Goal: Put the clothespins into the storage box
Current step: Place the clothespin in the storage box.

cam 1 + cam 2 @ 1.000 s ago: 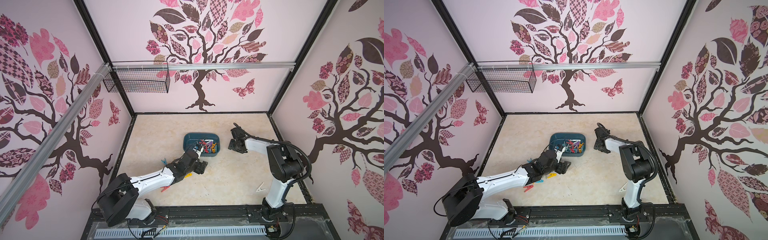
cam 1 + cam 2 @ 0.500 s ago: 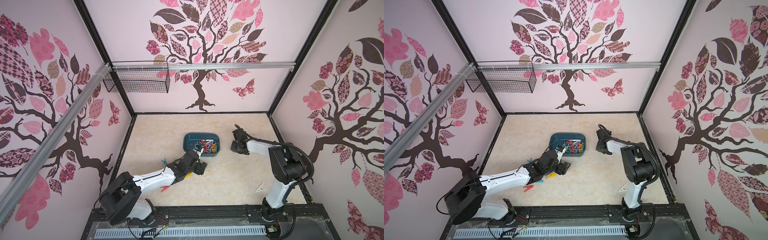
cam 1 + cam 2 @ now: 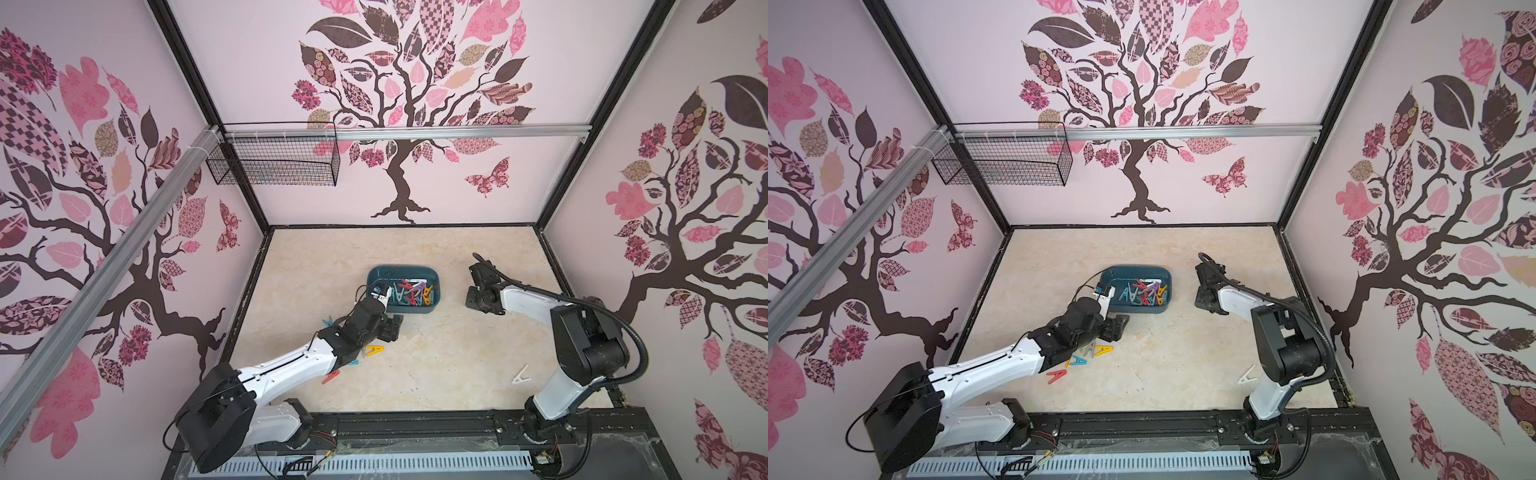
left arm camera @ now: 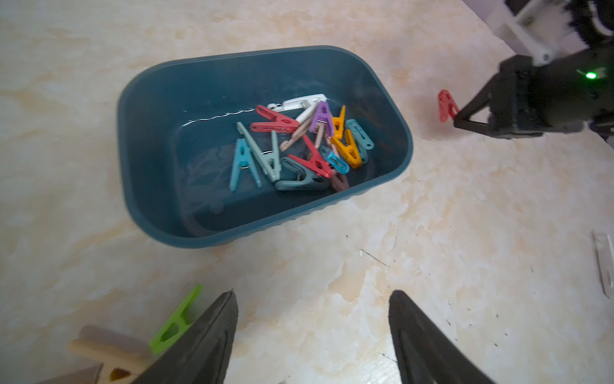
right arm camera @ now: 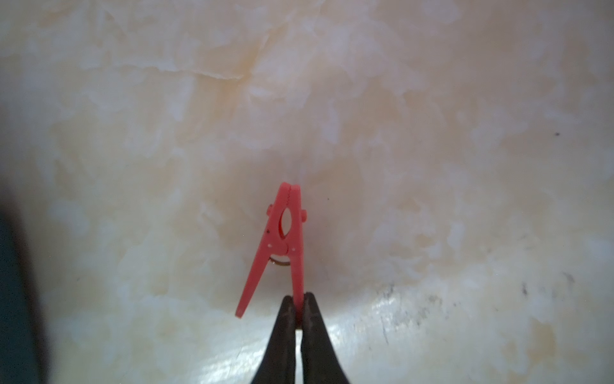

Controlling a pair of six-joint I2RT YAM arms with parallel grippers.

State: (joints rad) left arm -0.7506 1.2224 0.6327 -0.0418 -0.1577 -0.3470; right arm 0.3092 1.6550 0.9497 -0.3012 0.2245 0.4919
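Workcell seen from above in both top views: a pale marbled table point(image 3: 457, 353) carries a teal box point(image 3: 378, 277) near its middle, with a heap of coloured pegs point(image 3: 411, 293) in the half toward the right arm. The left gripper point(image 3: 394, 327) hovers just beside the box's near wall. Loose pegs point(image 3: 1102, 351) in yellow, grey, blue and red lie on the table under that arm, and a white peg point(image 3: 520, 376) lies alone near the right arm's base. The right gripper point(image 3: 475, 300) points down at the table, near the box but apart from it; its fingertips are too small to read here. Left wrist view: the left gripper point(image 4: 312, 332) has its jaws wide apart with nothing between them. Ahead, the box point(image 4: 133, 139) holds about a dozen tangled pegs point(image 4: 299, 146). A green peg point(image 4: 176, 320) and a beige peg point(image 4: 106, 354) lie just beside one finger. Past the box, the right gripper point(image 4: 460, 118) carries a red peg point(image 4: 447, 104) at its tip. Right wrist view: the right gripper point(image 5: 298, 309) is pinched together on one leg of the red peg point(image 5: 282, 232), whose closed nose points away over bare table point(image 5: 432, 133); whether the peg touches the table cannot be told.
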